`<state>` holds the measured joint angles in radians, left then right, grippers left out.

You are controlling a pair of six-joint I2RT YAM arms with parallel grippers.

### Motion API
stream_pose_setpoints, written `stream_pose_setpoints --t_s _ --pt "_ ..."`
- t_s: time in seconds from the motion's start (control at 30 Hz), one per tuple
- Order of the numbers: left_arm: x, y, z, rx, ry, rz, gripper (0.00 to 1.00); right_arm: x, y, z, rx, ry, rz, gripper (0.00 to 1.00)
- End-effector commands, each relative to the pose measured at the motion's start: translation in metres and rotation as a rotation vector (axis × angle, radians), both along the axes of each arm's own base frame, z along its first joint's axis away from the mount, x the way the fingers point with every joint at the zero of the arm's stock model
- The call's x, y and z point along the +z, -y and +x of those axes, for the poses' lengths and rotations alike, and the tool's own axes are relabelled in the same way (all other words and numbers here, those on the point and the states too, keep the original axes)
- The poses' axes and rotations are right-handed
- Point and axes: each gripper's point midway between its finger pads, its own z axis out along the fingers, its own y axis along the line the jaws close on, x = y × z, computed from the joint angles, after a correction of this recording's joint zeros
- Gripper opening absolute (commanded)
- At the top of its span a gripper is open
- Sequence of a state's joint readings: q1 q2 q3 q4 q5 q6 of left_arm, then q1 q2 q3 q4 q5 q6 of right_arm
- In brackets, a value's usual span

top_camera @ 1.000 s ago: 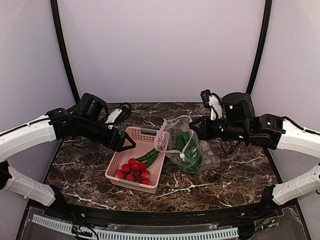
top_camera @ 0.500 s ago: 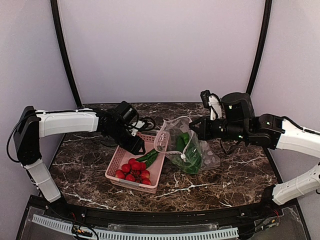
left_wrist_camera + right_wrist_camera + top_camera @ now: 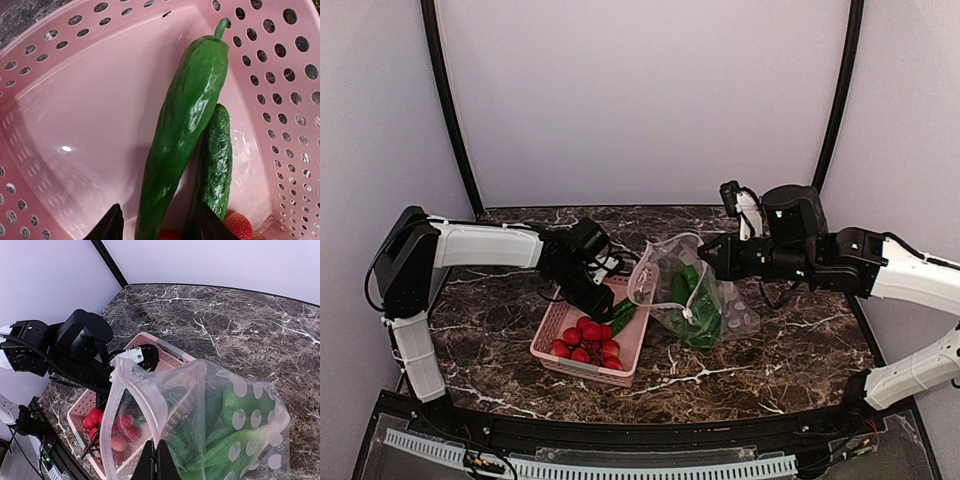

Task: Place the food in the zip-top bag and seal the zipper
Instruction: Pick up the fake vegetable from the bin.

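Note:
A long green pepper [image 3: 187, 115] and a bumpy cucumber [image 3: 216, 160] lie side by side in the pink basket [image 3: 90, 110]. My left gripper [image 3: 160, 225] is down in the basket [image 3: 549, 326], open, its black fingertips [image 3: 112, 226] straddling the pepper's lower end; the right fingertip overlaps the cucumber. My right gripper [image 3: 159, 460] is shut on the zipper [image 3: 145, 390], holding the mouth of the zip-top bag [image 3: 260, 390] open toward the basket. Green food [image 3: 240, 405] lies inside the bag [image 3: 695, 295].
Red toy strawberries [image 3: 588, 342] fill the near end of the basket and show at the left gripper's tip [image 3: 237, 225]. The left arm [image 3: 80, 350] reaches over the basket's left rim. The dark marble table [image 3: 790, 340] stretches to the walls.
The left arm has swung right and dropped into the basket, and its jaws have narrowed around the pepper. The right arm and the bag have stayed put.

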<state>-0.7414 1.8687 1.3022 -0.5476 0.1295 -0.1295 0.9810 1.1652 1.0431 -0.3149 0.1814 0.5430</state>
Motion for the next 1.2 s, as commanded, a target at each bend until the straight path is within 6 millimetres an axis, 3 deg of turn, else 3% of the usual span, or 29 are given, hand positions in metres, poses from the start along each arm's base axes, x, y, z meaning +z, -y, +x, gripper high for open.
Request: stream_pose_setpoints --t_s 0.0,0.6,1.0,1.17 --pt "0.0 0.003 0.005 -0.004 0.035 0.029 0.47 0.009 -0.001 0.006 -0.013 0.009 0.022 0.0" --pt "-0.024 0.003 0.006 -0.003 0.059 0.134 0.41 0.008 0.003 0.005 -0.021 0.006 0.029 0.0" --pt "-0.015 0.0 0.012 0.03 0.1 0.135 0.24 0.009 0.011 0.005 -0.044 0.013 0.036 0.0" --pt "0.007 -0.004 0.015 0.075 0.157 0.097 0.2 0.009 0.015 0.004 -0.05 0.015 0.039 0.0"
